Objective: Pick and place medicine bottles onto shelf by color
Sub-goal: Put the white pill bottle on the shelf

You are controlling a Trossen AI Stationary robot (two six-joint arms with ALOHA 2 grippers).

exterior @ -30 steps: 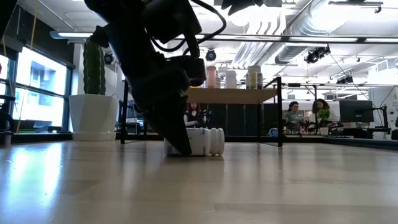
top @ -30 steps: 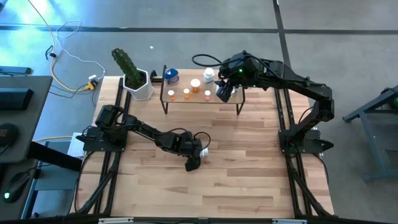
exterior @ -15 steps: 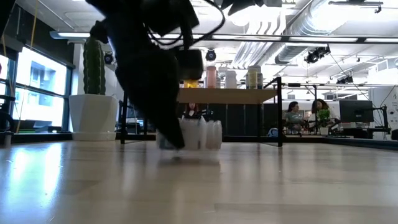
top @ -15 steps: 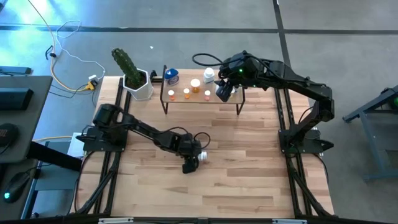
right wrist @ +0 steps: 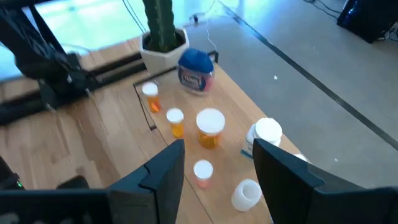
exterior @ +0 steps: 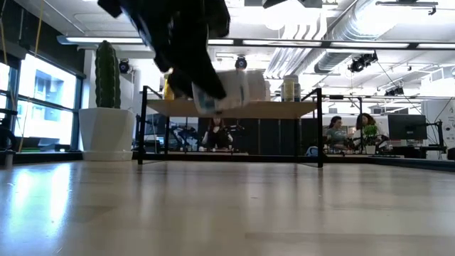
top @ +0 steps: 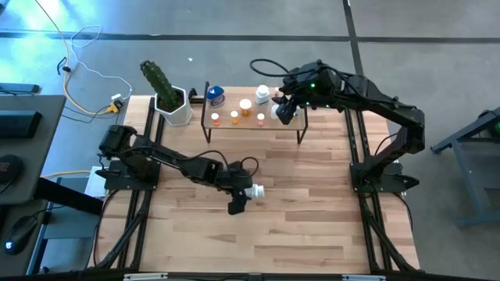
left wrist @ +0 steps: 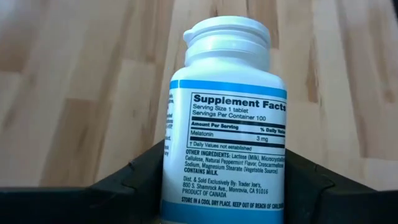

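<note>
Bright ceiling lights; low view motion-blurred.

We see the left gripper (top: 244,195) at the table's (top: 312,226) centre gripping a white bottle (top: 255,190). At twelve o'clock, the right gripper (top: 286,111) hangs over the shelf (top: 291,126), where bottles (top: 246,107) stand; a cactus (top: 158,83) sits at eleven.
</note>
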